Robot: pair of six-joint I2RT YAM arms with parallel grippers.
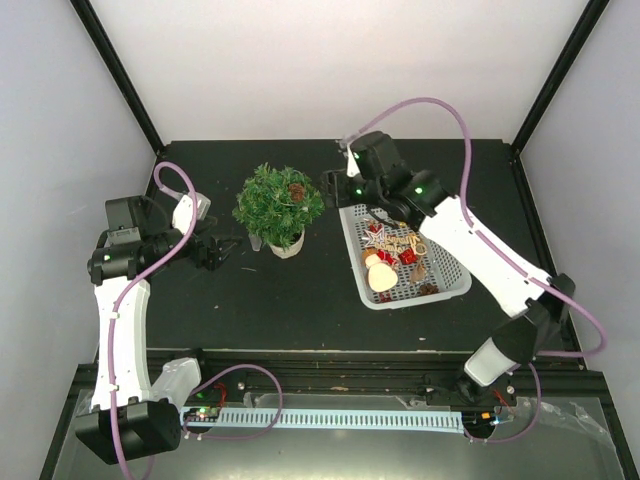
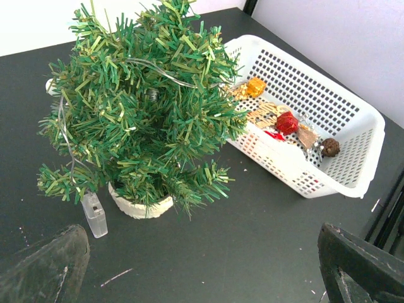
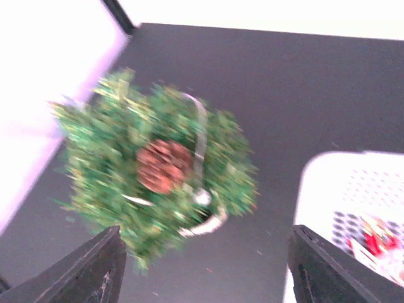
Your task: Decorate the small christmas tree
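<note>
The small christmas tree point(image 1: 275, 203) stands in its white pot point(image 1: 286, 244) at mid table, with a brown pinecone point(image 1: 297, 189) resting in its top. The blurred right wrist view shows that pinecone point(image 3: 163, 165) lying among the needles of the tree point(image 3: 101, 183). My right gripper point(image 1: 335, 186) hovers just right of the treetop. Its jaws are open point(image 3: 205, 271) with nothing between them. My left gripper point(image 1: 226, 250) is raised well above the table, left of the tree point(image 2: 139, 107), and it is wide open point(image 2: 202, 271) and empty.
A white basket point(image 1: 455, 285) right of the tree holds several ornaments, among them a red one point(image 2: 286, 122), a gold one point(image 2: 255, 86) and a small pinecone point(image 2: 329, 147). A clear plastic box point(image 2: 95, 214) on the light string lies by the pot. Enclosure walls surround the table.
</note>
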